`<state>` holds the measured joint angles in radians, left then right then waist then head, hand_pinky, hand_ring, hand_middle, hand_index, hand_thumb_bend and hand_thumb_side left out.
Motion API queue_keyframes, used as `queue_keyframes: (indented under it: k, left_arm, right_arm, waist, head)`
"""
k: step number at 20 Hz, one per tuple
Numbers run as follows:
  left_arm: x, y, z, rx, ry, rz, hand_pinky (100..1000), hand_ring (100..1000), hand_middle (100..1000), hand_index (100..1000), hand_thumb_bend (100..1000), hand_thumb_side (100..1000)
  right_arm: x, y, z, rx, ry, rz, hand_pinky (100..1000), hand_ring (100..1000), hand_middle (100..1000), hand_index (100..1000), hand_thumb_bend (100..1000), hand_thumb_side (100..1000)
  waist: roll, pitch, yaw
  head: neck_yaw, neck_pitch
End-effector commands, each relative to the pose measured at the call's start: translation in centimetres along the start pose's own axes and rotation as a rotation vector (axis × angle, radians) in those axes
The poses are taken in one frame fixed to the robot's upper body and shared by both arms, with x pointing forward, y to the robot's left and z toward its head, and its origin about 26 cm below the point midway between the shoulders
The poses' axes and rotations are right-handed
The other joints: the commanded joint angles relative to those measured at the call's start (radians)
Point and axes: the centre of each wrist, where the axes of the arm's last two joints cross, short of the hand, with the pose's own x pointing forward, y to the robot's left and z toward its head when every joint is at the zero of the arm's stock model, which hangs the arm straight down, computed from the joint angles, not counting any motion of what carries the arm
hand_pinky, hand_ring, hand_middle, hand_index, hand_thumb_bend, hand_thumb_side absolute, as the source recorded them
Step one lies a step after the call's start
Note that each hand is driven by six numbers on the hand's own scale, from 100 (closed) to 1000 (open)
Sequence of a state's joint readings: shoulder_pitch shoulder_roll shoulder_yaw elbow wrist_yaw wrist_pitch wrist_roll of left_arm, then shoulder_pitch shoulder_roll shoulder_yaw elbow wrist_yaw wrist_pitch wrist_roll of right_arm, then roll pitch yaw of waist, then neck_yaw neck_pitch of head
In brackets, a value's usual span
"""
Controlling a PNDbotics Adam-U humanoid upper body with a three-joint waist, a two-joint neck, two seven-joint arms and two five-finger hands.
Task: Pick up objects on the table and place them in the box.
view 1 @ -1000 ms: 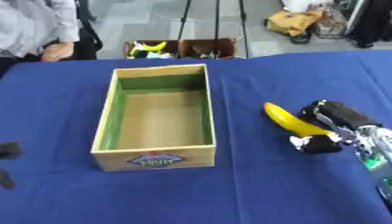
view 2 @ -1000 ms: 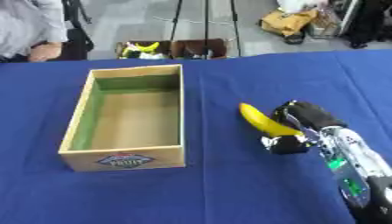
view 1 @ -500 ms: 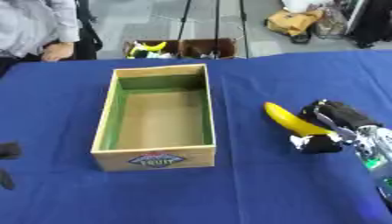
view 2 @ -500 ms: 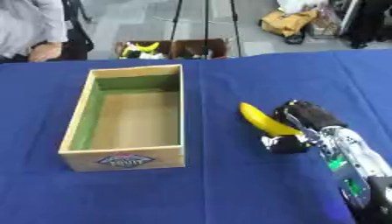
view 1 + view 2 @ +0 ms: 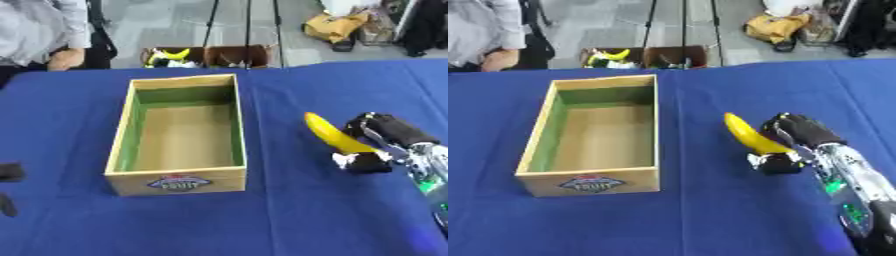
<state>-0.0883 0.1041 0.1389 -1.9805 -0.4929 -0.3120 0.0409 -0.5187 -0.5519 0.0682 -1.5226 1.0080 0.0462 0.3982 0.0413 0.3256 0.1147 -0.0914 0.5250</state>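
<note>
A lab or studio space: a blue-draped table [image 5: 262, 220] on a grey floor [image 5: 175, 30], with tripod legs [image 5: 248, 25] and bags [image 5: 337, 25] behind.

- Even, bright overhead light falls on the blue cloth-covered table [image 5: 262, 210].
- The open wooden box with green inner walls [image 5: 181, 131] casts only a faint shadow.
- Both views are soft; the black robot right hand [image 5: 791, 142] is blurred.

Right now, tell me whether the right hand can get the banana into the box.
Probably yes: the right hand is curled round the banana, and the open, empty box sits to its left with bare cloth between.
</note>
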Motion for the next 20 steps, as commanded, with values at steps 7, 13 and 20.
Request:
queue_keyframes:
  k: [7, 13, 20]
  left_arm:
    - [0.5, 0.4, -0.5, 0.001, -0.028, -0.004, 307, 645, 614, 750, 100, 971]
    - [0.5, 0.4, -0.5, 0.0, -0.027, -0.005, 307, 646, 614, 750, 100, 972]
    - [0.4, 0.4, -0.4, -0.001, -0.026, -0.005, 307, 646, 614, 751, 100, 971]
  right_arm:
    - [-0.5, -2.0, 0.2, -0.068, 0.005, 0.034, 504, 683, 513, 643, 100, 609]
    - [-0.5, -2.3, 0.3, -0.087, 0.003, 0.038, 502, 682, 507, 637, 100, 618]
    - [-0.4, -2.9, 0.3, -0.114, 0.002, 0.037, 499, 677, 491, 617, 100, 627]
  waist:
    - [-0.003, -0.024, 0.001]
    - [-0.005, -0.026, 0.0]
    - [-0.006, -0.027, 0.001]
  head:
    - [-0.006, -0.016]
    - [-0.006, -0.016]
    - [-0.006, -0.016]
